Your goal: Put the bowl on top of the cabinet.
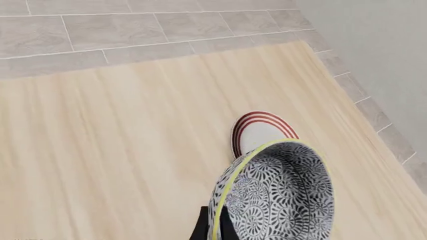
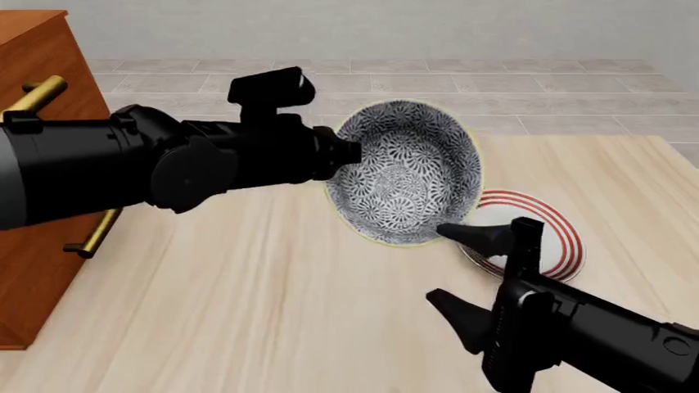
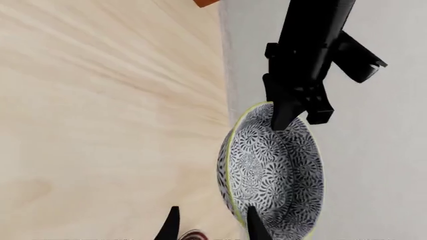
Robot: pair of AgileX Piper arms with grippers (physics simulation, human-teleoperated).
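The blue-and-white patterned bowl (image 2: 410,172) hangs tipped on its side above the table, its opening turned toward the front camera. My left gripper (image 2: 344,151) is shut on its rim from the left. The left wrist view shows the bowl (image 1: 280,195) close up, with the dark fingers (image 1: 203,225) at its edge. The cabinet (image 2: 33,278) stands at the far left, partly hidden by my left arm. My right gripper (image 2: 467,274) is open and holds nothing, low at the front right, just below the bowl and beside the plate. In the right wrist view the bowl (image 3: 273,165) hangs beyond the open fingertips (image 3: 253,222).
A white plate with red rings (image 2: 546,237) lies on the light wooden table (image 2: 241,311), right of and below the bowl; it shows again (image 1: 257,132) behind the bowl. Grey tiled floor (image 2: 546,90) lies past the table's far edge.
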